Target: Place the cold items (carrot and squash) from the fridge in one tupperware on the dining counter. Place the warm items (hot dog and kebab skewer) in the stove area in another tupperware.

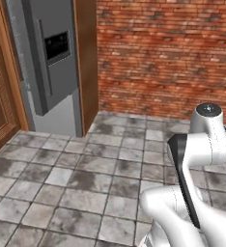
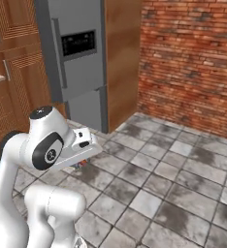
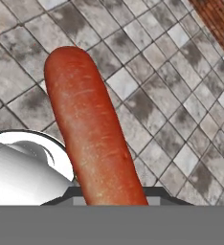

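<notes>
Carry step of the cold half, by the look of it: carrot [image 3: 95,129] already out of the fridge [image 1: 52,53] and gripped, not yet in any tupperware. Held in the end effector [image 3: 115,194], with jaws closed on the thick lower end at 6 o'clock in the hand view, orange body running up toward 11 o'clock and ending in a rounded tip. Finger tips themselves mostly hidden behind the carrot; only a dark strip of the hand visible either side of its base. Below the carrot, nothing but grey floor tiles [image 3: 171,105], with a sliver of brick wall [image 3: 219,24] at 1 o'clock.

Next move, as a judgement: driving the base toward the dining worktop, then bringing the carrot over one container and lowering it inside before release. Neither worktop nor container to be seen from here, so a fair stretch of travel probably still ahead. Squash, hot dog and kebab skewer presumably still to follow.

Arm folded compactly over the base: in the right base view the shoulder at 9 o'clock, forearm angled across toward the centre, hand tucked low and pointed down at the floor. In the left base view an upright white link with a dark joint at 4 o'clock. Fridge door ajar, standing at 11 o'clock in the left base view, wooden cabinets [image 2: 8,53] beside it.
</notes>
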Robot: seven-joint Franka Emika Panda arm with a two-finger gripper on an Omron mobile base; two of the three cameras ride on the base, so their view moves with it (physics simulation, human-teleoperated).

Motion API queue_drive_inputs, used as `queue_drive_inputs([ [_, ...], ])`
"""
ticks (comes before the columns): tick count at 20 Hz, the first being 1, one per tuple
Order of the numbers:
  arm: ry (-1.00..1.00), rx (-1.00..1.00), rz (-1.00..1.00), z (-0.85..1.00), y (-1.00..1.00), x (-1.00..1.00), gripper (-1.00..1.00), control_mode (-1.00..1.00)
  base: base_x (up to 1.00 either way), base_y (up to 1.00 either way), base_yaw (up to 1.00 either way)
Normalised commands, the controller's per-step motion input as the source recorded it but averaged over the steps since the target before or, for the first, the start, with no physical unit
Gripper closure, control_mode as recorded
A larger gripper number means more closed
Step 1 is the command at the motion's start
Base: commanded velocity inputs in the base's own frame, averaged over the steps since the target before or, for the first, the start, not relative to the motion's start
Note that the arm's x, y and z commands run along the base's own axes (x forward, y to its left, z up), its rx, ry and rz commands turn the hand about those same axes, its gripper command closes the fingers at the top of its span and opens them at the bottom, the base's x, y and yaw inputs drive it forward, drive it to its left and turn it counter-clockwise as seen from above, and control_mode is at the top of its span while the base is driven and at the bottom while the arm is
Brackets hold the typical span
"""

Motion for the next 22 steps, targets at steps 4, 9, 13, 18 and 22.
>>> queue_drive_inputs([
  [4, 0.00, 0.00, 0.00, 0.00, 0.00, 0.00, 1.00, 1.00, -0.54, -1.00, 0.03],
  [9, 0.00, 0.00, 0.00, 0.00, 0.00, 0.00, 1.00, 1.00, -0.56, -1.00, 0.04],
  [13, 0.00, 0.00, 0.00, 0.00, 0.00, 0.00, 1.00, 1.00, -0.62, -1.00, 0.04],
  [18, 0.00, 0.00, 0.00, 0.00, 0.00, 0.00, 1.00, 1.00, -0.63, -1.00, 0.03],
  [22, 0.00, 0.00, 0.00, 0.00, 0.00, 0.00, 1.00, 1.00, -0.63, -1.00, 0.02],
])
